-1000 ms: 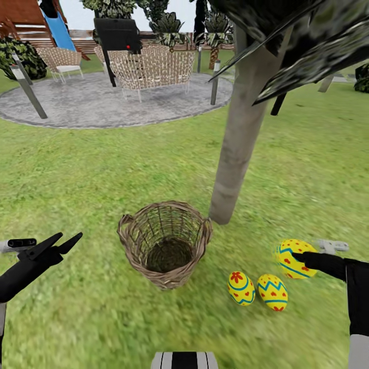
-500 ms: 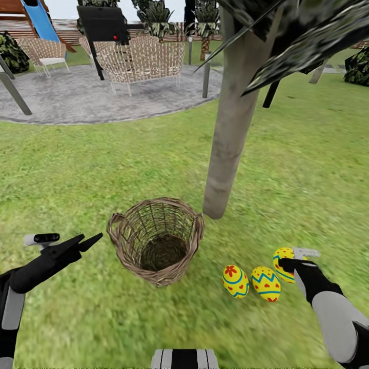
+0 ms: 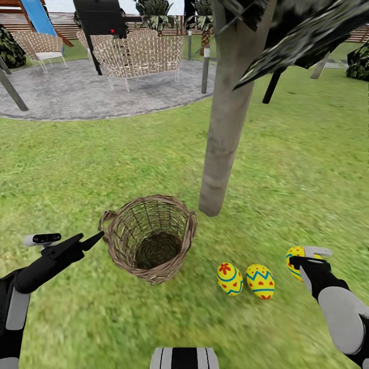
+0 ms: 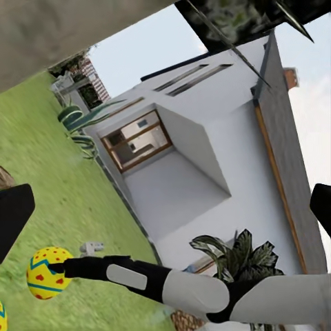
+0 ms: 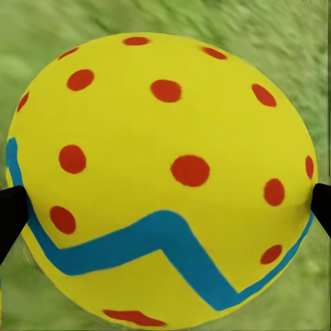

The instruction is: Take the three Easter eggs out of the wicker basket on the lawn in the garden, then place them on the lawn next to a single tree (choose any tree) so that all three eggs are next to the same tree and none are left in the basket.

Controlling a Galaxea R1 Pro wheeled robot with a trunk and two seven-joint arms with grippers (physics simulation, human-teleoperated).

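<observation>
Right gripper point(image 3: 302, 256) clamps third egg point(image 5: 162, 179) low over lawn point(image 3: 307, 169), for placing beside tree point(image 3: 225, 123); left gripper point(image 3: 87, 240) wide open, idle; basket point(image 3: 148, 238) empty.

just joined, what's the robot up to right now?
It's moving Easter eggs from the basket to the grass by a tree. The basket looks empty. Two eggs lie on the lawn near the trunk. The right gripper holds the third egg between its fingers, low over the grass beside the other two. The left gripper hangs idle by the basket, fingers apart.
</observation>
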